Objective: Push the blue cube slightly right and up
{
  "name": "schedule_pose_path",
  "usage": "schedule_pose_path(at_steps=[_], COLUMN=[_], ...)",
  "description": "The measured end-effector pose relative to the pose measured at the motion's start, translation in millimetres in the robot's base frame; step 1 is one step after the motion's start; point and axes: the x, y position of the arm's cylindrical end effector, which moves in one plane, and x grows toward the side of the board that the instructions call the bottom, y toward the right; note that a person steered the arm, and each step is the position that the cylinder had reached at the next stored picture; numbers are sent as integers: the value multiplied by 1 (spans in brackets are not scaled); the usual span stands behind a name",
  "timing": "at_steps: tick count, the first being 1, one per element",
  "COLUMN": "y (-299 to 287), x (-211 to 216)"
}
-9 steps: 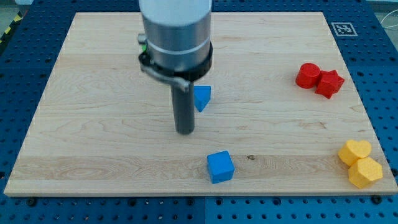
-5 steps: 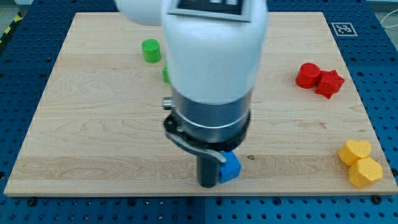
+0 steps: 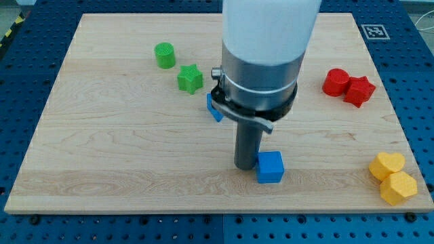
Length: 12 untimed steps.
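Observation:
The blue cube (image 3: 270, 167) sits low on the wooden board (image 3: 102, 156), right of centre. My tip (image 3: 245, 166) touches the cube's left side. A second blue block (image 3: 213, 108), partly hidden behind the arm's housing, lies above and to the left of the cube.
A green cylinder (image 3: 164, 55) and a green star (image 3: 190, 78) lie at the upper left. A red cylinder (image 3: 335, 81) and a red star (image 3: 359, 90) lie at the right. Two yellow blocks, a heart (image 3: 386, 165) and a hexagon (image 3: 399, 188), lie at the lower right.
My tip moved across to the cube's left, then right. The blue cube has slid right and slightly up from about the board's lower centre.

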Motion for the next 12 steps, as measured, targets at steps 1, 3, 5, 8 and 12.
schedule_pose_path(at_steps=[1, 3, 5, 8, 12], y=[0, 0, 37, 33, 27], x=[0, 62, 50, 16, -17])
